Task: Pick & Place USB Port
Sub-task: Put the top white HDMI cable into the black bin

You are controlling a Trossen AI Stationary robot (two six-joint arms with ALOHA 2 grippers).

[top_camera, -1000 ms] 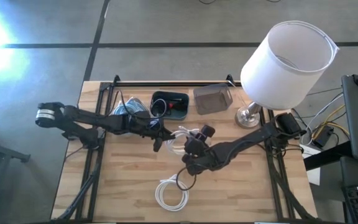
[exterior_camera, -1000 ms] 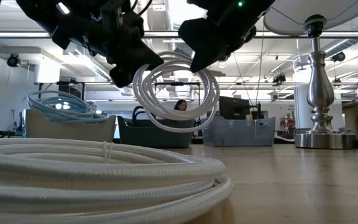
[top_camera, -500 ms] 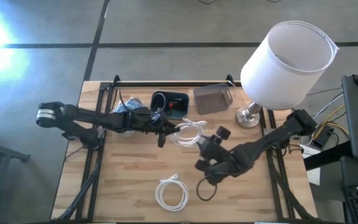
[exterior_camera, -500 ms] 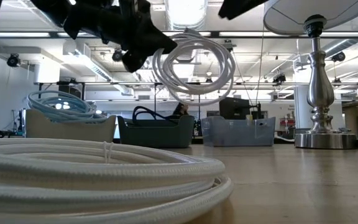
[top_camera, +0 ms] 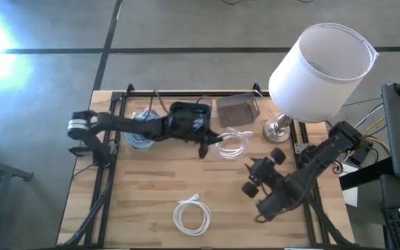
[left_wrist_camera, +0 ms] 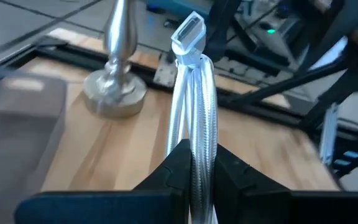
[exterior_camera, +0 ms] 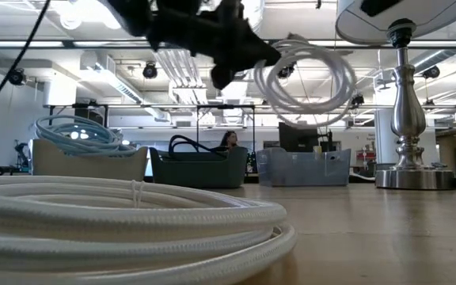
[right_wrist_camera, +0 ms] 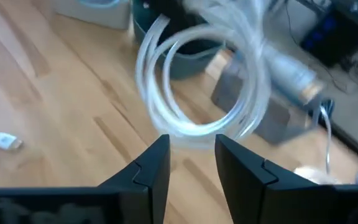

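Seeing a coiled white cable (exterior_camera: pixel 125 226) closest to the low camera, flat on the table (top_camera: pixel 144 201); in the high view it's the loop (top_camera: pixel 192 217) near the front edge. Our right gripper (top_camera: pixel 257 182) sits over the right front of the table, holding nothing; its fingers (right_wrist_camera: pixel 151 165) stand apart with bare wood between them. Further back, our left gripper (top_camera: pixel 204 147) is clamped on a second white cable coil (top_camera: pixel 230 144), which hangs in the air off its fingers (left_wrist_camera: pixel 173 171), clear of the table. We can see that coil's plug (left_wrist_camera: pixel 187 34) sticking up past the grip. Behind it: a dark bin (top_camera: pixel 189 117), a clear container (top_camera: pixel 237 110) and a tray with a blue cable (exterior_camera: pixel 77 134) along the back edge. The lamp (top_camera: pixel 321 62) stands at the back right corner.
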